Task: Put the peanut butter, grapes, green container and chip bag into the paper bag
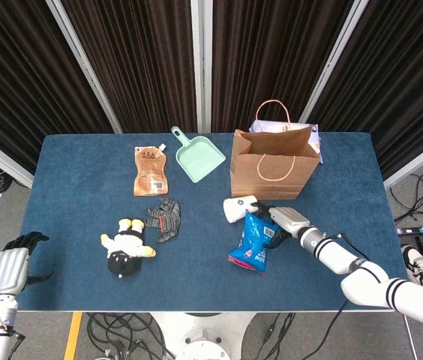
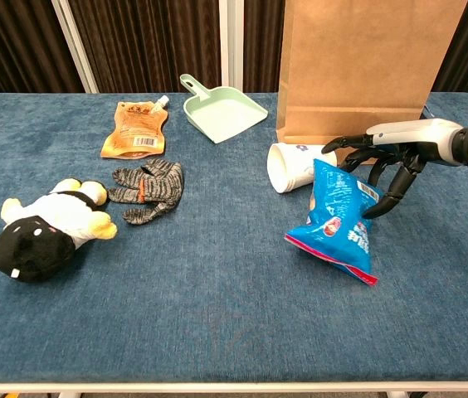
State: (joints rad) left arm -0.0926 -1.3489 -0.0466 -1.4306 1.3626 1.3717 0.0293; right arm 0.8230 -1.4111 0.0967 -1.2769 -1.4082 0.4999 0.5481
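Note:
The blue chip bag lies tilted on the blue table, in front of the upright brown paper bag. My right hand grips the chip bag's upper right edge, with fingers over the top and the thumb against its right side. My left hand hangs off the table's front left corner, holding nothing, and shows only in the head view. The paper bag's inside is hidden from both views.
A white cup lies on its side beside the chip bag. Further left are a green dustpan, an orange pouch, a striped glove and a plush toy.

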